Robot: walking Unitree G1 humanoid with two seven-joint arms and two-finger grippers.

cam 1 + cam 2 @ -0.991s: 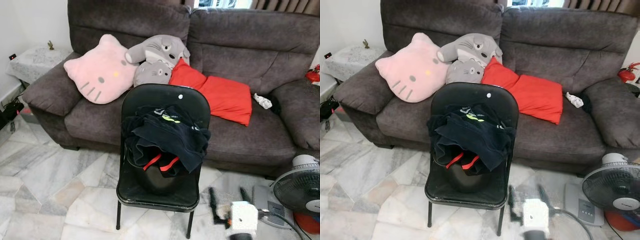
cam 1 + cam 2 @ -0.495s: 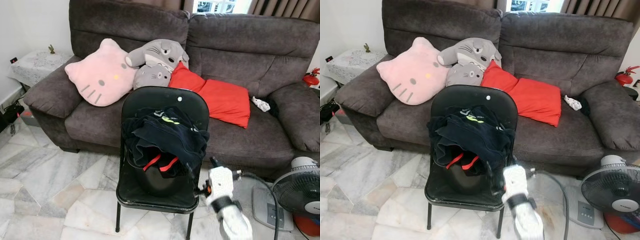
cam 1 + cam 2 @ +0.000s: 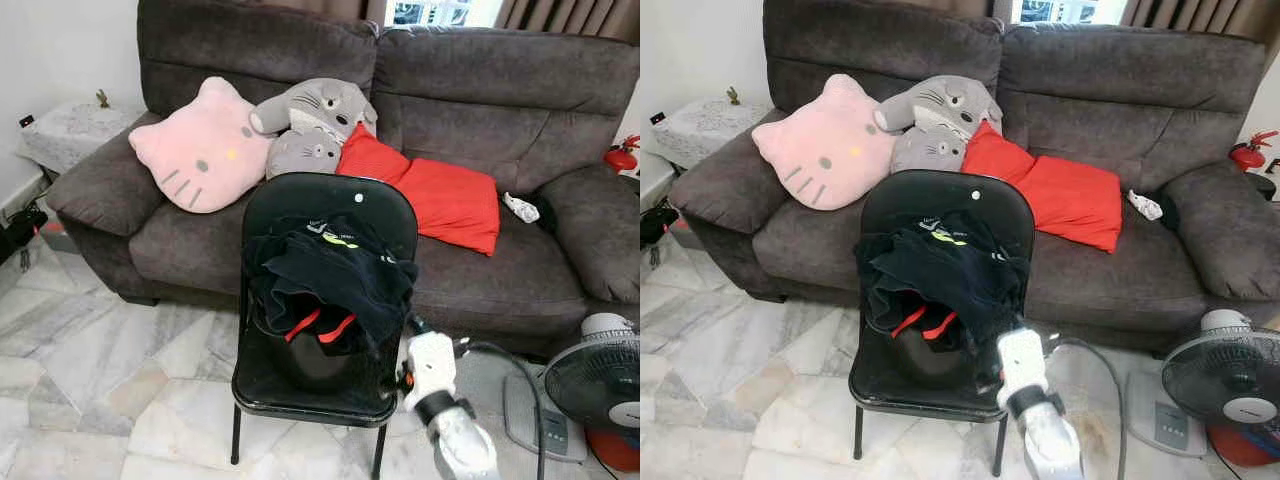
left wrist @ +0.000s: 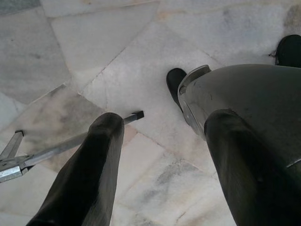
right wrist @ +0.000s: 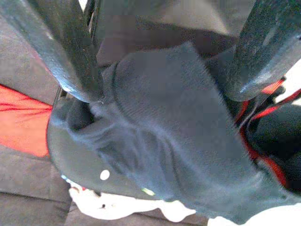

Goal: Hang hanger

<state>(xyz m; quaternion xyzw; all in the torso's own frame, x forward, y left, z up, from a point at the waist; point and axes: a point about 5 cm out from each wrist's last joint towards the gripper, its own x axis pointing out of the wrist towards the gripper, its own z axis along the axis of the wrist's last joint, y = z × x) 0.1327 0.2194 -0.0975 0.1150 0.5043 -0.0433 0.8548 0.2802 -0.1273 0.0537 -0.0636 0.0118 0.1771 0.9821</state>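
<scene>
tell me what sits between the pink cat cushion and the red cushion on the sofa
Two grey plush toys, stacked against the dark grey fabric sofa backrest, lie between the pink cat-face cushion and the red cushion, seen in both eye views.

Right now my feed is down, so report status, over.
Right tool open at dark clothes piled on black chair. Left tool open, idle over floor. Hanger not made out.

Silver arm, white wrist block, long black fingers.
The right arm (image 3: 455, 445) is silver with a black band below a white boxy wrist housing (image 3: 430, 357); a grey cable (image 3: 500, 352) loops off it. Both grippers' fingers (image 4: 89, 174) are glossy black and rounded.
</scene>
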